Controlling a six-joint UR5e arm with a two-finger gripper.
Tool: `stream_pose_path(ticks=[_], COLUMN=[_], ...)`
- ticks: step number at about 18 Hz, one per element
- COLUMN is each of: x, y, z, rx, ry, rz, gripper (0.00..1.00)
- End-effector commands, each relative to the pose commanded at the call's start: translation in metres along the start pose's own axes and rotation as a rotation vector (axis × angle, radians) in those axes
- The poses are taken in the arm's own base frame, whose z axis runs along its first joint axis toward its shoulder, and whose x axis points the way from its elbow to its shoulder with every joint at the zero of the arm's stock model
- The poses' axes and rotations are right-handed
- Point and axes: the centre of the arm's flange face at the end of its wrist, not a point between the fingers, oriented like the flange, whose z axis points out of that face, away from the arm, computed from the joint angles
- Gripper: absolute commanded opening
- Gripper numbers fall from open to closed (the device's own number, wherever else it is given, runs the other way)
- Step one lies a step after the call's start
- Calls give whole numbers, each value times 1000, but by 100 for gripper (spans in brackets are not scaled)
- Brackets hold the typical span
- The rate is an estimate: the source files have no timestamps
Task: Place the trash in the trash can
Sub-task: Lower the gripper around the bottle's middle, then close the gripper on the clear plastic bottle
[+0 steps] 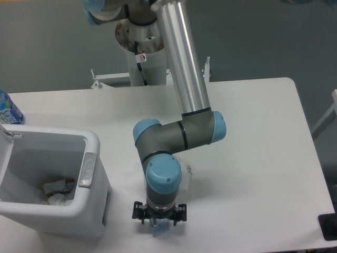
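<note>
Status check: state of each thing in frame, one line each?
gripper: low over the table at the water bottle; open.
water bottle: lying on the table, mostly hidden under the wrist.
trash can: lid open, upright, some crumpled trash inside.
small packet: flat on the table beside the arm.
second bottle: at the left edge, behind the trash can, cut off by the frame.

Before me lies a white table with rounded corners, set on a grey floor. At my far left edge a blue-labelled bottle pokes into view, cut off by the frame. A dark object sits at the lower right corner.
</note>
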Motion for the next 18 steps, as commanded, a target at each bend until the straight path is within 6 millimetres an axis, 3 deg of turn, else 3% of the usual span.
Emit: stream_pose_path(ticks=[8,18], x=[1,1], y=[2,0], z=[1,-6], rx=[-10,0], ry=[-19,-22], rz=[4,5], gripper=[89,70])
